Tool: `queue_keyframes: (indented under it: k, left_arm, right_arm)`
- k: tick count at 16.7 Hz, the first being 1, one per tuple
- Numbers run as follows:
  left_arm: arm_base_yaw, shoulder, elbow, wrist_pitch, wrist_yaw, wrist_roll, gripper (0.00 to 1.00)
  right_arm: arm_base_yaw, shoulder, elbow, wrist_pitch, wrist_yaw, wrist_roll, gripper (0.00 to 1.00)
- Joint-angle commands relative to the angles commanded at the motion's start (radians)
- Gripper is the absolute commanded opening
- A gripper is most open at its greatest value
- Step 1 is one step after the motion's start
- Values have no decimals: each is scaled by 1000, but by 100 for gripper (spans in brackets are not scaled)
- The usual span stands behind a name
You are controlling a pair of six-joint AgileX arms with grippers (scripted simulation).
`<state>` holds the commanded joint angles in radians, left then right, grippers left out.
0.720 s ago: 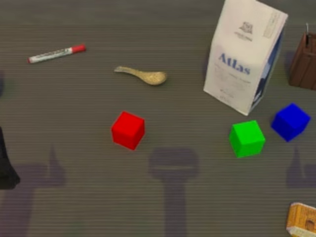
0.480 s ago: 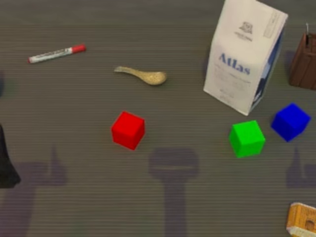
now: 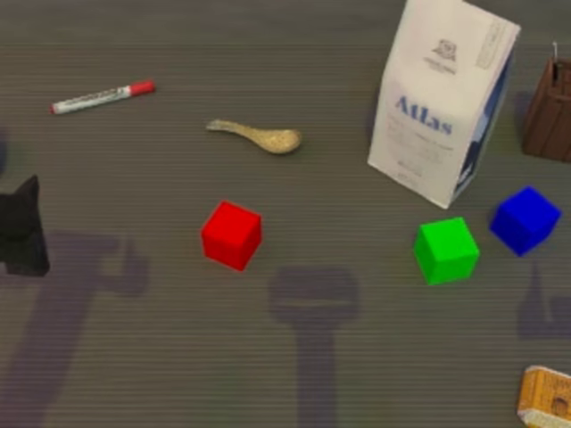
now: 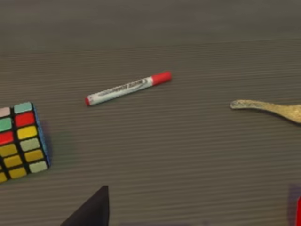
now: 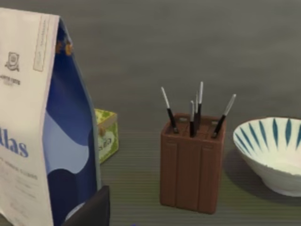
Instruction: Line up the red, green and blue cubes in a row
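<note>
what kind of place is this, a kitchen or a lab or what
Probably a simulated test tabletop, not a real room: a plain grey table scattered with unrelated props, such as the red cube, green cube and blue cube, a marker, a spoon and an Atlas bag.

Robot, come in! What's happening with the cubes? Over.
Left gripper at table's left edge, holding nothing. Red cube apart from green cube and blue cube. Nothing blocking.
</note>
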<state>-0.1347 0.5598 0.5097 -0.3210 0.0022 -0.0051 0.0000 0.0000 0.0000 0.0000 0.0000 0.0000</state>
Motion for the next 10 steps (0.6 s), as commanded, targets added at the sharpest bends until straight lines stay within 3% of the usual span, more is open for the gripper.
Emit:
queue_keyframes:
  k: [10]
  left_arm:
    - [-223, 1114, 845, -565, 2, -4, 100]
  right_arm:
    - [0, 0, 0, 0, 0, 0, 100]
